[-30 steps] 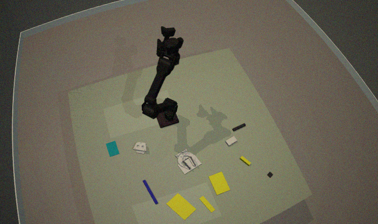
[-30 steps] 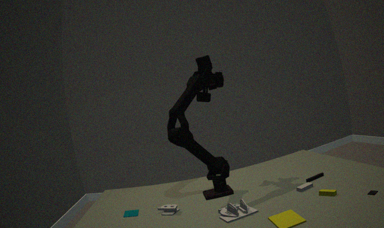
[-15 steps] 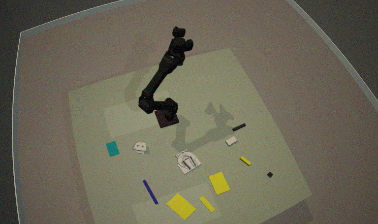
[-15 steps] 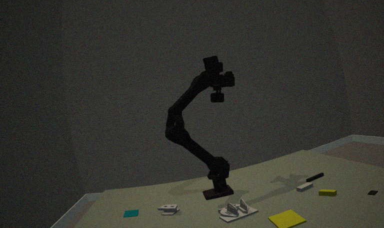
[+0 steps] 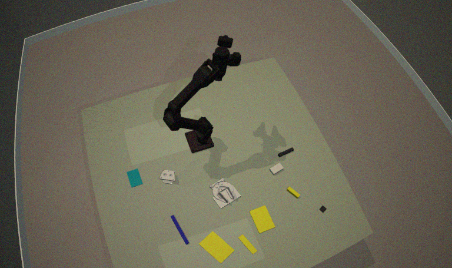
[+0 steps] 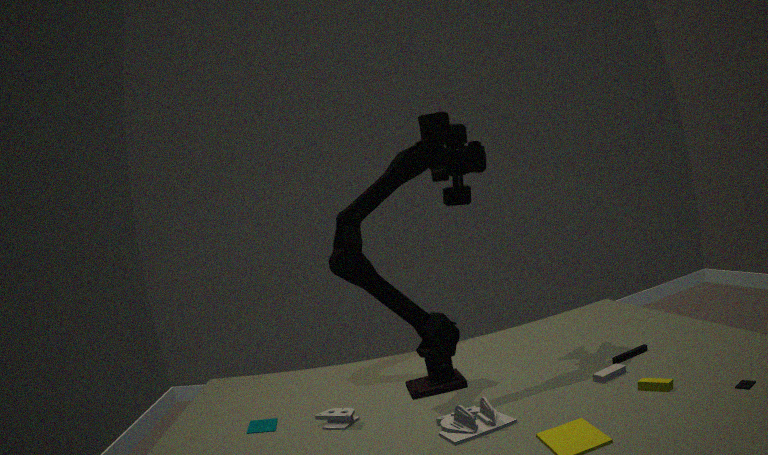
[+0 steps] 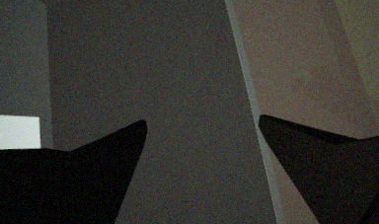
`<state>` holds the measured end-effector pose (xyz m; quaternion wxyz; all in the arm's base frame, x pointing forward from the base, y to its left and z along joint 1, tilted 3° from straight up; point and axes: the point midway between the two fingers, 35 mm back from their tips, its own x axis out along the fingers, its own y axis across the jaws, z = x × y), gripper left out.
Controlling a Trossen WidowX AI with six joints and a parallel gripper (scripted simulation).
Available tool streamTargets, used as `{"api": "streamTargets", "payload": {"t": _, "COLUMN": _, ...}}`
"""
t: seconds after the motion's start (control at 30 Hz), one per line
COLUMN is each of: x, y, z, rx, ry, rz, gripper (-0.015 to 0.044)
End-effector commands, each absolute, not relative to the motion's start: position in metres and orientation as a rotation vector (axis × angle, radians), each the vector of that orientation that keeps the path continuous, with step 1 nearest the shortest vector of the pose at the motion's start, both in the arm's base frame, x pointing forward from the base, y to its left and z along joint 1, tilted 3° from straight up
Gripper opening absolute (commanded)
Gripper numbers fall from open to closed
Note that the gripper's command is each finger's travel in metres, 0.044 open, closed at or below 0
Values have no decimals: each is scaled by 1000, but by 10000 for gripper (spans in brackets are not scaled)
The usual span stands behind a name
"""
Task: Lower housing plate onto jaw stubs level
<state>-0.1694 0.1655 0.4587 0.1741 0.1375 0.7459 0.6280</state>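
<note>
High up, tool (image 5: 229,49) (image 6: 465,175) (image 7: 202,122) gapes empty

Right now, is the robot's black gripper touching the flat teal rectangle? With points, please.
Apart. The exterior view shows the black gripper (image 5: 229,50) (image 6: 457,194) (image 7: 202,122) high above the table, far from the flat teal rectangle (image 5: 134,178) (image 6: 262,426).

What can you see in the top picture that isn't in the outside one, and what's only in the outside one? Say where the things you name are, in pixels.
Only the top view: a long blue bar (image 5: 179,229), a flat yellow piece at the bottom (image 5: 216,247) and a thin yellow strip (image 5: 247,244).

Only the outside view: the tall grey wall (image 6: 254,116) standing up behind the arm.

Both: the open tool (image 5: 229,50) (image 6: 457,170) (image 7: 202,122) up high, the white plate with two holes (image 5: 167,175) (image 6: 341,412), the white base with two jaws (image 5: 234,195) (image 6: 501,422) and the teal square (image 5: 134,178) (image 6: 262,425).
</note>
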Motion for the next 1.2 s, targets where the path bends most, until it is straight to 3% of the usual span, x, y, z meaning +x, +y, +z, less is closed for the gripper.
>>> {"api": "streamTargets", "payload": {"t": 0.0, "x": -161, "y": 184, "z": 451, "rx": 428, "ry": 2052, "rz": 1739, "gripper": 440}}
{"api": "streamTargets", "payload": {"t": 1.17, "x": -12, "y": 284, "z": 390, "rx": 612, "ry": 1471, "rz": 1352, "gripper": 440}}
